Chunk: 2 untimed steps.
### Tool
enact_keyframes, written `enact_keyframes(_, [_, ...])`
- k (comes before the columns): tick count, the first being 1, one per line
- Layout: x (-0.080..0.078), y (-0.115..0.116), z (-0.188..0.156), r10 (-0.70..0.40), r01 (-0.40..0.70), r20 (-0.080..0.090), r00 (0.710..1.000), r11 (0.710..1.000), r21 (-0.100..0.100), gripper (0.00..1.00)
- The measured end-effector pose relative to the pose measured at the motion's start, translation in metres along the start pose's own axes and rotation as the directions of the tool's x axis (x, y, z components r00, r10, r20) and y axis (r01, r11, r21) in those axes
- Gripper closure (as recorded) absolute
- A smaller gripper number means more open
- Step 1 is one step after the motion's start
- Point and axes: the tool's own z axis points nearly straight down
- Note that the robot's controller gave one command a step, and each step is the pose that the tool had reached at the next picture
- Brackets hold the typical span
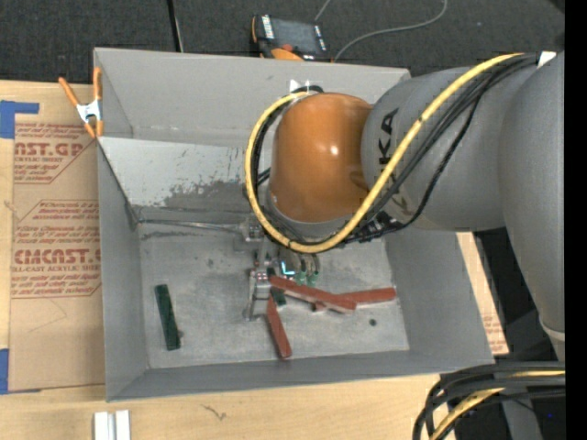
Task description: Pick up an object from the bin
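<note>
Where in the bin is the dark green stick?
In the camera view, the dark green stick lies on the bin floor at lower left, near the left wall, apart from the tool and the reddish-brown strips in the middle.

Red-brown strips (303, 290) on the floor of the grey bin (119, 273), at its middle and toward the near wall.
They are flat, narrow sticks of one dull red-brown colour, lying flat on the metal. The long strip (362, 295) runs nearly level from the middle toward the right, and its left end cannot be seen. The second strip (278, 333) slants from near that left end down toward the near wall, and together they form an open V. A shorter piece (335, 306) lies against the long strip's near edge.
</note>
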Motion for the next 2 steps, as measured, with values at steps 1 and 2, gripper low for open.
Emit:
enact_keyframes(1, [-0.041, -0.056, 0.114, -0.101, 0.101, 0.001, 0.995, 0.995, 0.002, 0.0])
enact_keyframes(2, [-0.026, -0.116, 0.112, -0.018, 0.018, 0.006, 1.0, 1.0, 0.002, 0.0])
